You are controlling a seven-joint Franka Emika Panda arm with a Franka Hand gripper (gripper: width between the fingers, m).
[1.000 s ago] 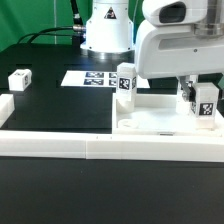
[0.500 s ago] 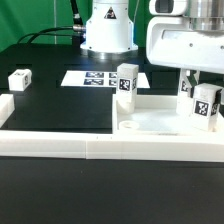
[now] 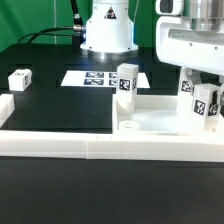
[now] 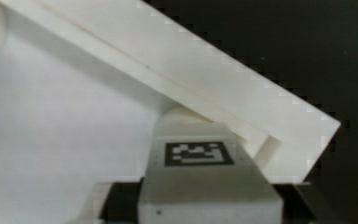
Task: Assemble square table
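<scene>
You have the gripper [image 3: 203, 88] at the exterior view's right, its jaws pinching a white leg block [image 3: 206, 105]. The block hangs upright with its black-and-white tags facing the camera. It is over the corner of the square tabletop [image 3: 160, 118] on the exterior view's right. You cannot tell from either view whether its lower end touches the slab.

In the wrist view a dark finger [image 4: 119, 200] shows on each side of the held block, whose tagged face looks up at the camera. The white slab spreads out beyond it, and a white bar runs diagonally past.

The tabletop lies flat on the black worktop [image 3: 60, 105], just behind the long white border bar [image 3: 100, 146] that crosses the front. A round corner hole [image 3: 128, 126] shows open near its front corner on the exterior view's left. A second leg [image 3: 126, 80] stands upright at the slab's far corner on that same side. Whether it is seated in a hole there is hidden.

A third leg [image 3: 20, 79] rests by itself on the worktop at the exterior view's left, well apart from the slab. The marker board [image 3: 90, 77] lies flat between it and the standing leg, in front of the robot base [image 3: 105, 30].
</scene>
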